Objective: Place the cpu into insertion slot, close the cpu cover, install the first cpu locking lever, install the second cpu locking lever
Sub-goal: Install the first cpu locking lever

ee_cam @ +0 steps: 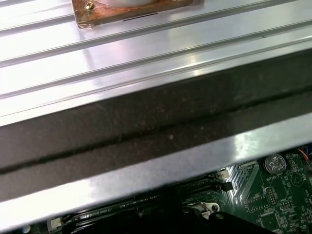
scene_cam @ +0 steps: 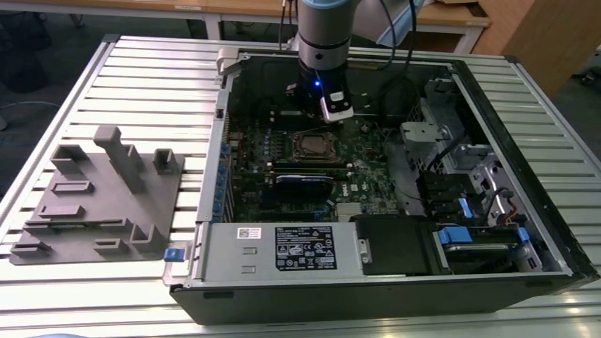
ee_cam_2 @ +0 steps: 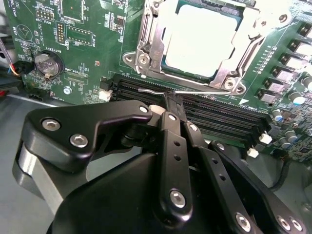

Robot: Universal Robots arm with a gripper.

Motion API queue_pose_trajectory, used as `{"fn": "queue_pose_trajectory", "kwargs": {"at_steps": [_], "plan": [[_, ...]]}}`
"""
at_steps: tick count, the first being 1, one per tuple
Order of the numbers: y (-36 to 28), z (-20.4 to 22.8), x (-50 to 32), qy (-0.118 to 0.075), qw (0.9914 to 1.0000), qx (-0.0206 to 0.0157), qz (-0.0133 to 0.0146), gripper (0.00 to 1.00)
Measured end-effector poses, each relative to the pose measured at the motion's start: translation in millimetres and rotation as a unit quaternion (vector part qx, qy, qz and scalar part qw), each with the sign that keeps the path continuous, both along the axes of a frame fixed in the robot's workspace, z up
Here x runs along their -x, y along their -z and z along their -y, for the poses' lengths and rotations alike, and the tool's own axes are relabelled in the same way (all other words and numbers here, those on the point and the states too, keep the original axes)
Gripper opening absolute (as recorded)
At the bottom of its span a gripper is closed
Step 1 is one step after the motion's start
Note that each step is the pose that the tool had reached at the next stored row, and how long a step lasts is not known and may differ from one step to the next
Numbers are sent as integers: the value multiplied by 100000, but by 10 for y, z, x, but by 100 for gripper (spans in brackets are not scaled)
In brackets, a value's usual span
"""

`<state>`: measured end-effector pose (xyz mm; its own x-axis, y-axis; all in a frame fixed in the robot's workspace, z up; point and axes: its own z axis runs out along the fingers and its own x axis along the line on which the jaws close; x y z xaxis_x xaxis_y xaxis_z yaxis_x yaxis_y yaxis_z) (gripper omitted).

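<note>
The cpu [ee_cam_2: 202, 39] lies in the insertion slot [ee_cam_2: 170, 58] on the green board, its pale metal top showing through the window of the cpu cover [ee_cam_2: 243, 46], which is folded down over it. A thin wire locking lever [ee_cam_2: 209, 94] runs along the socket's edge beside the black memory slots. My gripper [ee_cam_2: 170, 97] is shut, and its black fingertips [ee_cam_2: 171, 108] sit right on that lever. In the exterior view the gripper [scene_cam: 336, 113] hangs inside the open case just behind the socket [scene_cam: 313, 145].
The open computer case [scene_cam: 526, 141] lies on a slatted metal table [scene_cam: 141, 77], with drive bays and cables on the exterior view's right. A grey fixture block [scene_cam: 94, 190] stands on the exterior view's left. A coin battery [ee_cam_2: 47, 63] and memory slots [ee_cam_2: 219, 117] flank the socket.
</note>
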<state>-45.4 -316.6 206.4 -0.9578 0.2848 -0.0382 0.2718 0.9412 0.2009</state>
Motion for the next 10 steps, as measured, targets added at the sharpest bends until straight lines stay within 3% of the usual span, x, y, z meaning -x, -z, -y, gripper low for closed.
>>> {"fn": "queue_pose_trajectory", "kwargs": {"at_steps": [4,10], "plan": [[5,0,0,45,100000,286,38,11],[7,0,0,44,99999,338,45,11]]}}
